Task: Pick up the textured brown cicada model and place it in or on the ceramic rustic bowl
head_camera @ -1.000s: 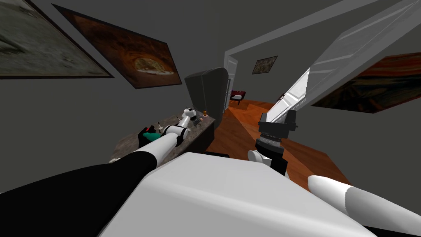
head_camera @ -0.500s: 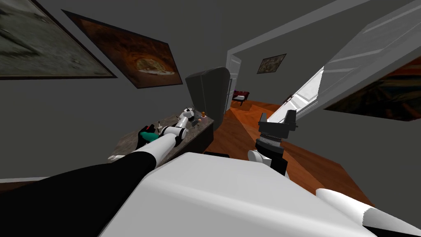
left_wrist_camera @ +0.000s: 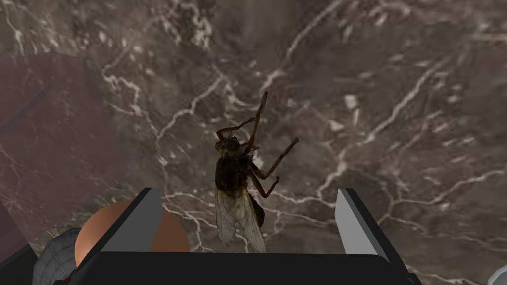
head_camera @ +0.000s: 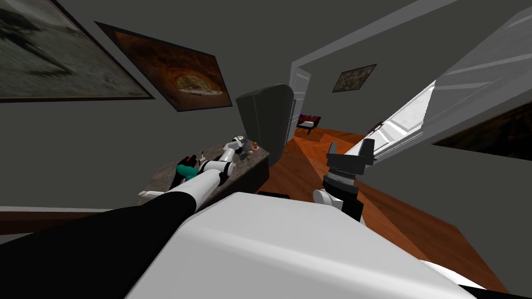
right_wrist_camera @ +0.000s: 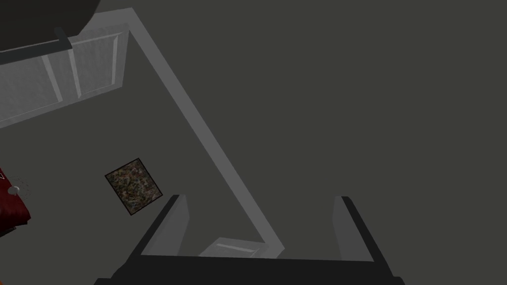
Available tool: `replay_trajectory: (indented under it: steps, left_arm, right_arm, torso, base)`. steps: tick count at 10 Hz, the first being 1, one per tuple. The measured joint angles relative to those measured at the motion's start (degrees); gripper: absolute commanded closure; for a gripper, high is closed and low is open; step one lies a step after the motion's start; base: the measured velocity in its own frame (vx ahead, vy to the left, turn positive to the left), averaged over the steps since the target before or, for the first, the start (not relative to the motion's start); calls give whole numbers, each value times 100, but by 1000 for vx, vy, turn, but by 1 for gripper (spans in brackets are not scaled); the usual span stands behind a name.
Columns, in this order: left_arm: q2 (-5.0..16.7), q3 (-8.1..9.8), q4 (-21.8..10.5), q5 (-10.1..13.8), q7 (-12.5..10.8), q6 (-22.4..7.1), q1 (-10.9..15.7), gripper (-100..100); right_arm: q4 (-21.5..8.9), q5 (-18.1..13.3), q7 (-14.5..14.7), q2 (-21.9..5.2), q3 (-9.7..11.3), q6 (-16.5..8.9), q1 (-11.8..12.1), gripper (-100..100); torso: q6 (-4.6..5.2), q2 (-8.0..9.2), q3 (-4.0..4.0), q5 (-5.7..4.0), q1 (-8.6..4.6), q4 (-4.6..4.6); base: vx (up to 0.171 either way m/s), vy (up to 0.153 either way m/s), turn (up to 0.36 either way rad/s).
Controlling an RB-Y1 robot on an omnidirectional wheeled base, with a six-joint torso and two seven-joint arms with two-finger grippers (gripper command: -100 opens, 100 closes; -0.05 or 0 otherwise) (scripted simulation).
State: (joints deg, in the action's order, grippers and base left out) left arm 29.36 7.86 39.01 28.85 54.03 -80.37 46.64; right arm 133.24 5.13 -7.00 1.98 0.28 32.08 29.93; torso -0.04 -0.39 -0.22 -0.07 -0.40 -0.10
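Two fingers (left_wrist_camera: 133,217) of the left end effector (left_wrist_camera: 247,193) were held wide, empty, astride the cicada model (left_wrist_camera: 232,173); the grasp's closing was judged next.

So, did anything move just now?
Only my view turned: the whole head view slid rightward. Nothing was grasped or released. The left end effector stays over the marbled counter, open either side of the cicada model; the right end effector stays raised and open.

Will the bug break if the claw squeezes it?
Probably fragile: the bug has thin legs sticking out that might snap. Its see-through wings suggest it's light. Lying flat on the counter, it shouldn't roll.
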Motion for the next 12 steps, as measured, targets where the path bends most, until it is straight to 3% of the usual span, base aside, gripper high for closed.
replay_trajectory:
  steps: [7,8,12]
  left_arm:
    - [272,399,18,104,1007,-69,-300,-100]
    - [274,402,10,105,1042,-63,-299,100]
    - [269,402,16,108,1047,-62,-293,100]
  right_arm:
    - [0,0,0,0,0,0,-1,0]
    - [0,0,0,-1,0,0,-2,0]
    - [0,0,0,-1,-1,0,-2,0]
  torso:
    - [5,12,6,-1,3,2]
    - [6,19,10,4,24,3]
    - [-1,26,13,8,43,2]
  base:
    - [46,-114,102]
    - [4,-9,-2]
    - [0,0,-3]
